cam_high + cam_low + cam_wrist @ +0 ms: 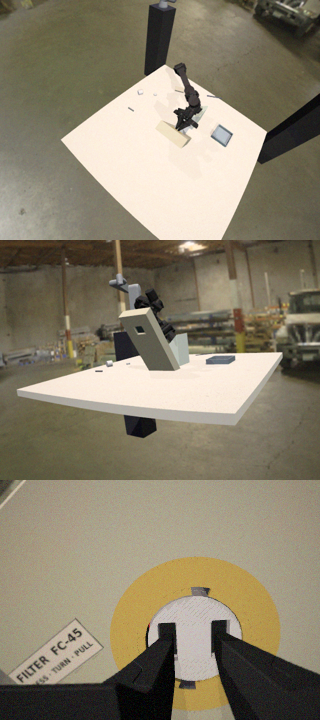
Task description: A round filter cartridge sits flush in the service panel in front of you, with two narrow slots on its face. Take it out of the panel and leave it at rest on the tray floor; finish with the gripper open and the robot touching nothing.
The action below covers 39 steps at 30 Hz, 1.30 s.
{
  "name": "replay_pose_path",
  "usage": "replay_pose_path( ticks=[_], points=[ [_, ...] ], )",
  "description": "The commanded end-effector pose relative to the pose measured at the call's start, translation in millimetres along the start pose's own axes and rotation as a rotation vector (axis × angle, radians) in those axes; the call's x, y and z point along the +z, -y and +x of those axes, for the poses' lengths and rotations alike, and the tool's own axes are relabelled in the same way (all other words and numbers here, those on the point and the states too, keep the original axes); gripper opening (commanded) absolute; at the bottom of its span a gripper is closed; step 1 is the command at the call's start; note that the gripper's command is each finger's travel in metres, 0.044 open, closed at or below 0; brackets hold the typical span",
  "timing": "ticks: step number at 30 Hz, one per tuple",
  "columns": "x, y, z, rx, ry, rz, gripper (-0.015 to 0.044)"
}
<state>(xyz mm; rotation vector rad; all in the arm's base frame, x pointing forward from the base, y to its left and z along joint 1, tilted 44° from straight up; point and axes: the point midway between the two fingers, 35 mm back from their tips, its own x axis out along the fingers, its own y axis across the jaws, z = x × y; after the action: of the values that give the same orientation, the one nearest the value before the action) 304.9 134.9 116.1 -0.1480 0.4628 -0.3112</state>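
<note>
Warehouse concrete spreads around our pale table [129,160] [129,392], with blurred racks and a vehicle beyond it. On the table we have the service panel [173,134] [155,345] [75,555] leaning at a slant, and the black arm [186,81] [155,303] reaches its face. Our round white cartridge [194,667] sits in the panel, inside a yellow ring [122,630]; a FILTER FC-45 label [57,652] is near the ring.

We see our pincer [178,128] [168,330] [193,642] partly apart, clamped on nothing, each fingertip lined up with one of the cartridge's two slots. How deep the tips sit we cannot tell; from the exterior the panel hides them.

Well apart from the panel, our blue-grey tray [218,141] [218,361] lies flat on the table, the cartridge outside it. Across the table from the tray we have a white cylinder [140,91] [109,363] and a short dark bar [131,109] [98,371].
</note>
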Motion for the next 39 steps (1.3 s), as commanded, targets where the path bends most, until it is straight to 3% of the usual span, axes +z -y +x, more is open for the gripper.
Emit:
replay_pose_path(
  ticks=[1,39],
  points=[
    [-0.7,-0.6,0.2,0.004,-0.002,-0.004,0.0093],
    [-1.5,-0.1,12.7,0.004,-0.001,-0.004,0.0093]
  ],
)
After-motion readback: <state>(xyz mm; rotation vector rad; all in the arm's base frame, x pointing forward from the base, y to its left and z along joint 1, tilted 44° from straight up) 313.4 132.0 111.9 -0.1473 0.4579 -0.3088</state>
